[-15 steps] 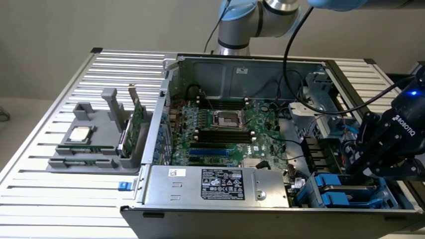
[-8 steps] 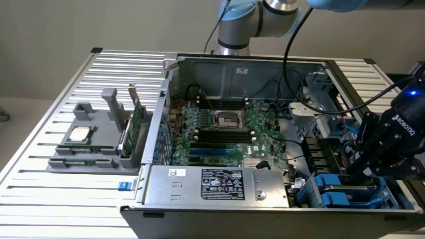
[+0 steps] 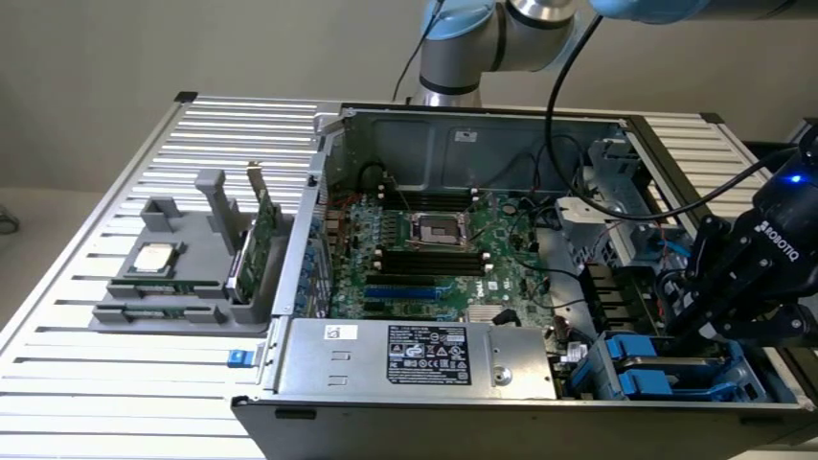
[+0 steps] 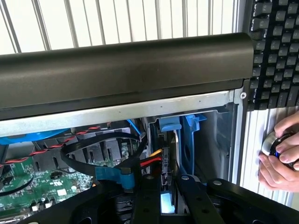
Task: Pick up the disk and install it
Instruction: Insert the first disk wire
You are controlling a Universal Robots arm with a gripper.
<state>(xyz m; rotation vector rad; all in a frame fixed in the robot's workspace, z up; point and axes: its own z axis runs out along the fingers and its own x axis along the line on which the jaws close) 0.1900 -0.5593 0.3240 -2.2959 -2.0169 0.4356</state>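
The disk (image 4: 167,201) stands on edge in the drive bay at the case's corner, its blue carrier frame (image 4: 170,125) showing at its far end. My gripper (image 4: 167,189) has a dark finger (image 4: 145,196) on each side of the disk's thin silver body and is shut on it. In the exterior view the gripper (image 3: 696,331) reaches down into the blue drive bay (image 3: 658,372) at that view's lower right, and its fingertips are hidden behind the bay's parts.
The open computer case (image 3: 345,412) holds a green motherboard (image 3: 435,249) and a power supply (image 3: 409,355). Red and black cables (image 4: 152,161) lie beside the disk. A grey fixture (image 3: 179,287) holds a processor chip (image 3: 156,257) and a green card (image 3: 262,240). A hand (image 4: 280,158) rests near a keyboard (image 4: 275,51).
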